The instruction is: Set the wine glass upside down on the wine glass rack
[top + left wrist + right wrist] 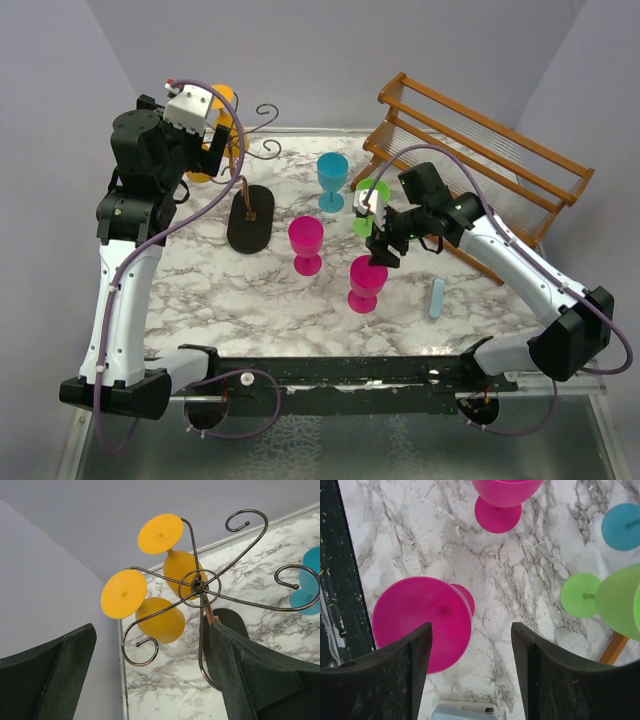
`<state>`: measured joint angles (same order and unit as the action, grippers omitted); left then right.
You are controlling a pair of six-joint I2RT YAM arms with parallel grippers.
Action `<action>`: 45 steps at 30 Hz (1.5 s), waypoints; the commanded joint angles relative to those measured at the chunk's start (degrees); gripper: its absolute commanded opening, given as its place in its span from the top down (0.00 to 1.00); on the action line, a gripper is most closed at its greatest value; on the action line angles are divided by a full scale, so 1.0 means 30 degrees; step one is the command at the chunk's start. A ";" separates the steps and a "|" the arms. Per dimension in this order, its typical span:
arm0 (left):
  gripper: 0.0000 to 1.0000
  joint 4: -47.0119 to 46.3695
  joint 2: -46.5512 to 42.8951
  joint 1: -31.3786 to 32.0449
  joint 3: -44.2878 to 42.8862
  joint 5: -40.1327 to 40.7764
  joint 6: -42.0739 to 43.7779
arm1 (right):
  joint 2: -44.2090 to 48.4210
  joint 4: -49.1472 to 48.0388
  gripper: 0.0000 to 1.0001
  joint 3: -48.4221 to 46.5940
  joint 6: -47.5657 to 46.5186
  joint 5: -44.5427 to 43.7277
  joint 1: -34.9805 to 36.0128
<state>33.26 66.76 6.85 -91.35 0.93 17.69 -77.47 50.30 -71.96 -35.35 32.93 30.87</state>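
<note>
The wine glass rack (199,586) is standing at the far left of the marble table (200,290). It is a thin dark wire tree with curly arms spreading out from a ring on top of a thin post, and the post is sitting on a black oval base.

Two orange wine glasses (159,620) are hanging upside down in its arms, with their flat feet up and their bowls down. The left wrist view is showing this well. The top view is only showing bits of orange behind the left arm.

The left gripper (152,630) is hanging just above the rack. Its fingers are standing wide apart and are holding nothing.

The top view is showing the other glasses standing on the table: a blue wine glass (332,175), a green wine glass (372,190) and two pink ones. It is also showing a big brown wooden rack (480,150) at the far right and a small light blue thing (437,297) lying near the right arm.

The right gripper (471,627) is hovering over the nearer pink wine glass (420,620). The right wrist view is showing its fingers partly apart with part of the pink bowl between them. The pink bowl is sitting partly under one finger (415,670), so the gripper is not gripping anything.
</note>
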 commanded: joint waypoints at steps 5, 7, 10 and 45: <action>0.01 0.0410 -0.0027 -0.0042 -0.0135 -0.0403 -0.0048 | -0.1564 0.1262 0.48 -0.1134 0.0534 -0.3022 0.1889; 0.01 0.0437 0.0079 -0.0043 -0.0190 -0.0533 -0.0116 | -0.1963 0.1424 0.53 -0.1268 0.0535 -0.3495 0.2202; 0.01 0.0445 0.0252 -0.0033 -0.0245 -0.0572 -0.0148 | -0.2460 0.1771 0.62 -0.1577 0.0480 -0.3827 0.2456; 0.01 0.0037 0.6029 -0.0030 -0.7345 -0.4671 -0.3533 | -0.2348 0.3676 0.99 -0.7596 -0.1777 -0.1617 0.2346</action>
<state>36.16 83.18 6.85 -109.01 -5.65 12.93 -88.03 61.41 -88.42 -39.42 24.84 38.30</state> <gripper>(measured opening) 0.991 0.019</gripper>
